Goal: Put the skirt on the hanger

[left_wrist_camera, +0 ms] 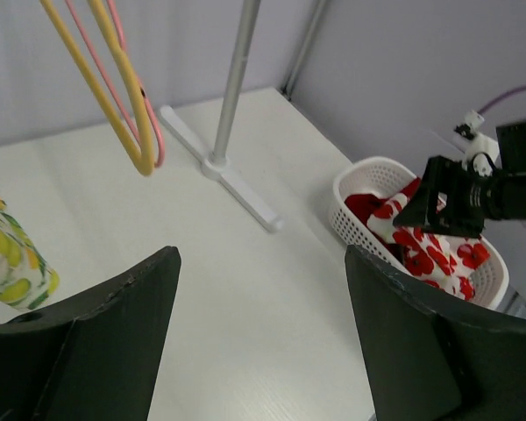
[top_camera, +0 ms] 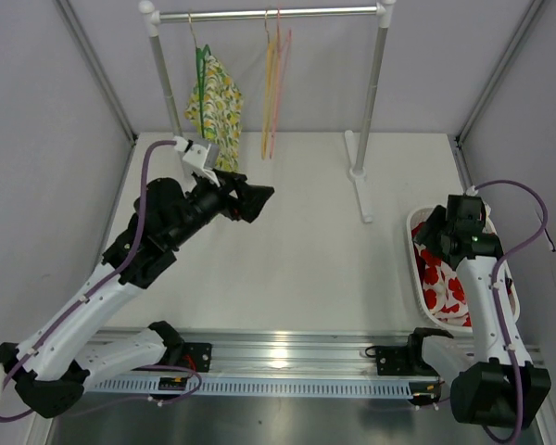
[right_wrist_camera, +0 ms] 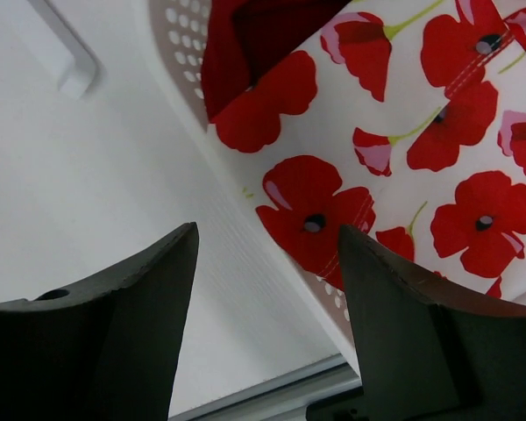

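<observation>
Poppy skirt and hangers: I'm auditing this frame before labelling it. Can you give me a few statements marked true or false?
1. The poppy skirt lies in the white basket. True.
2. The right gripper is shut on the skirt. False: it hovers open above it, holding nothing.
3. The yellow hanger and pink hanger hang bare on the rail. True.
4. The left gripper holds a hanger. False: its jaws are open and empty.
</observation>
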